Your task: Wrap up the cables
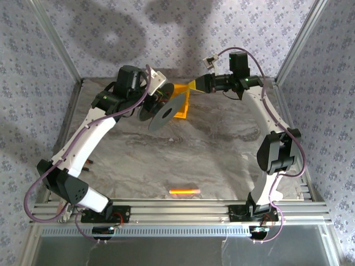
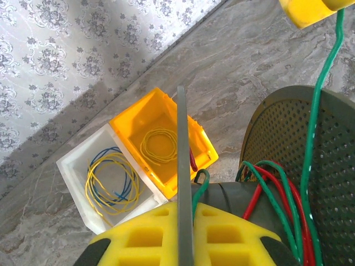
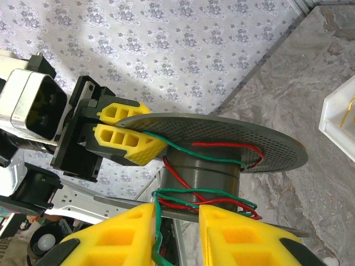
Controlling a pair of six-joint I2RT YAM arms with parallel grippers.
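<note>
Firmly, left claw (image 2: 185, 213) clamped on spool (image 3: 206, 173), right claw (image 3: 176, 221) partly open, green cable (image 2: 315, 111) between its fingers (image 3: 111, 238).

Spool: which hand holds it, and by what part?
The left hand clamps the spool by the rim of one flange. A green cable passes between the fingers of the right hand; grip unclear.

The middle and near part of the marble table (image 1: 188, 158) are free, except for a small orange strip (image 1: 184, 191) near the front edge and some red-and-black tools at the left. At the far side the room is tight. The black spool (image 1: 165, 114) hangs in the air there, the yellow bin (image 1: 182, 113) stands just behind it with a white bin (image 2: 69, 172) touching it, and a green wire (image 3: 157, 219) runs from the spool through the gap of the right gripper (image 3: 177, 216).
</note>
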